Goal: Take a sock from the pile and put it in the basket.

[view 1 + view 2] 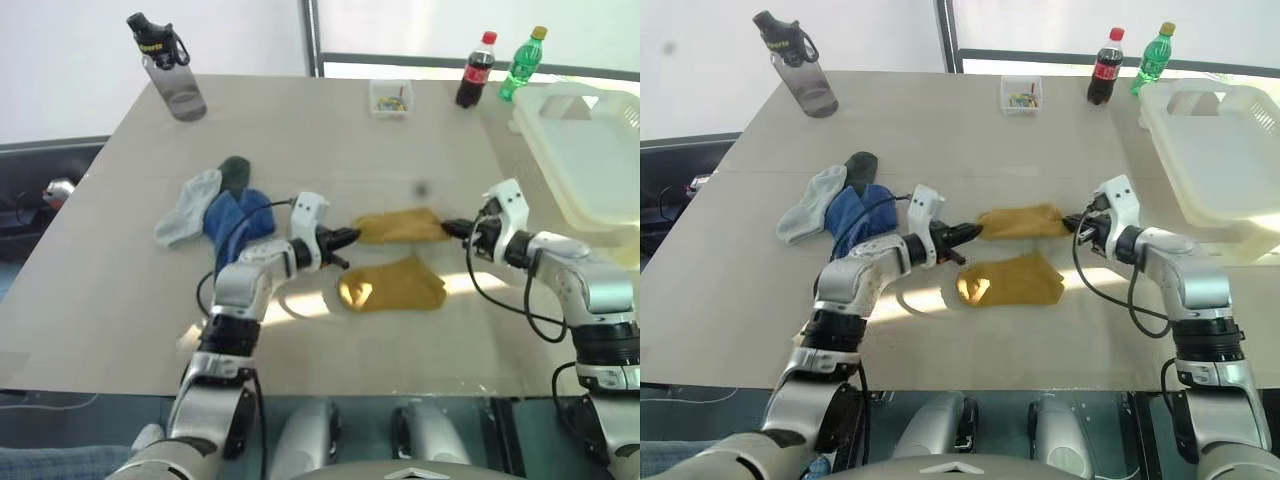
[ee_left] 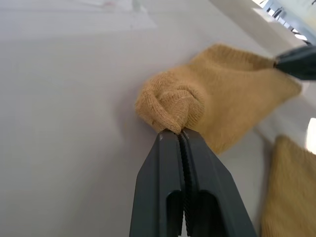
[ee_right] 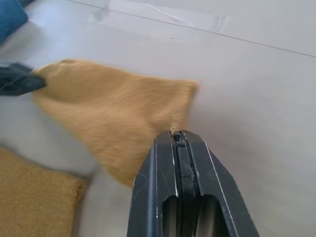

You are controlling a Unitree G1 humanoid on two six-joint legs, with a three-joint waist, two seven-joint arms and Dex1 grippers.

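While the pile (image 1: 215, 205) of grey, blue and dark green socks is lying on the left part of the desk (image 1: 330, 130), the left tool (image 1: 350, 236) is gripping, with fingers fully closed, the left end of a mustard sock (image 1: 400, 226). This sock is hanging stretched between both tools, just above the desk. A second mustard sock (image 1: 392, 287) is lying flat on the desk just in front of it. The right tool (image 1: 450, 229) is pinching the opposite end of the stretched sock, its fingers also pressed together. The basket (image 1: 590, 160) is sitting at the far right edge of the desk, well apart from the held sock.
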